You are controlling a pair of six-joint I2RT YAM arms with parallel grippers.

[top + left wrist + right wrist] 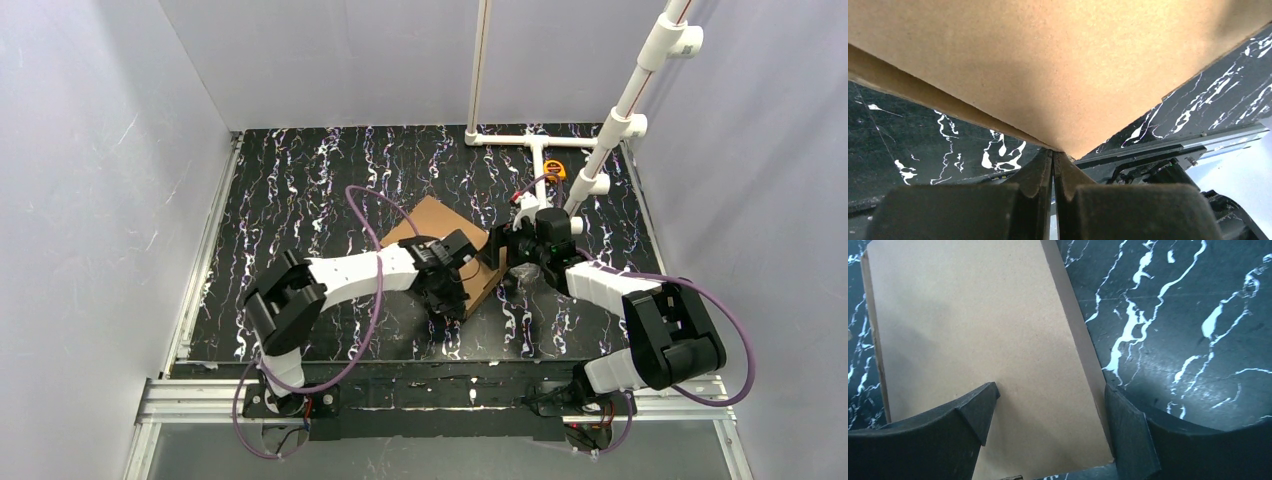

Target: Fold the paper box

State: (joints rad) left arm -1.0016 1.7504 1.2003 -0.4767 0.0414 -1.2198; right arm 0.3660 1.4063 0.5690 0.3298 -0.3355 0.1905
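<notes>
Paper box (432, 222) is laid diagonally, long axis far-left to near-right. Left gripper (1053, 161) is closed at its corner. Right gripper (1050, 391) is spread astride its edge. White pipe frame (540, 142) is seen beyond.

Looking down on a black tabletop (300, 200) marbled with white and purple veins. Finding it closed in on three sides by pale lavender-grey panels: left wall (100, 200), back wall (330, 60), right wall (770, 150). Spotting a white PVC upright pipe (480, 70) rising at the far edge, a horizontal bar (510, 140) joining it low, and a slanted pipe (640, 85) climbing toward the right wall. Noting a small orange object (555, 168) lying beside the pipe foot. Tracing an aluminium rail (190, 400) along the near edge. Catching soft, even light throughout, leaving only faint shadows.
</notes>
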